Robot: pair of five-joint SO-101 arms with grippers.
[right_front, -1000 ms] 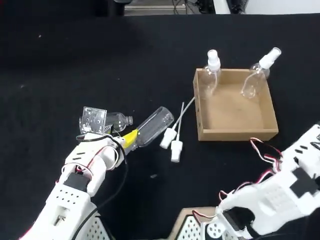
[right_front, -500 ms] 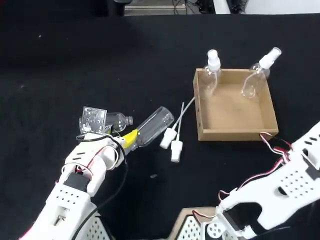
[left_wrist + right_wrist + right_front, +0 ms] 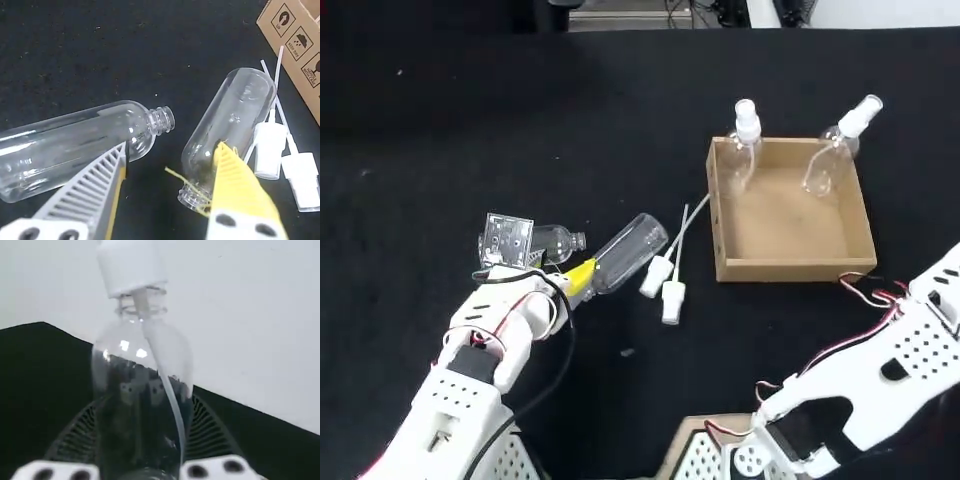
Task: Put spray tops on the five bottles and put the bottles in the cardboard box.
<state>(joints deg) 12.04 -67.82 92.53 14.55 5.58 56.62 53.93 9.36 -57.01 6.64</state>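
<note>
The step in hand looks like setting down bottle 3 of 5: the right gripper [image 3: 142,432] is clamped on a clear bottle [image 3: 142,375] that already wears its white spray top [image 3: 131,265], held upright off the table. In the high view the cardboard box [image 3: 790,268] sits right of centre with 2 capped bottles [image 3: 744,150] leaning in its upper corners. Left of centre, 2 uncapped bottles [image 3: 75,145] lie on the black table [image 3: 440,130], and 2 loose spray tops [image 3: 657,275] lie just beside the nearer bottle. The left gripper [image 3: 171,150] hangs over those bottles with its jaws spread and gripping nothing, the grey finger above one bottle and the yellow finger above the other's neck. The next move probably calls for opening the right gripper and letting go of the held bottle out to the right, away from the box. Compared with 1 second ago, the right arm [image 3: 890,370] at the lower right has stretched out toward the frame's right edge, while the left arm [image 3: 480,370], the lying bottles and the tops have stayed put.
</note>
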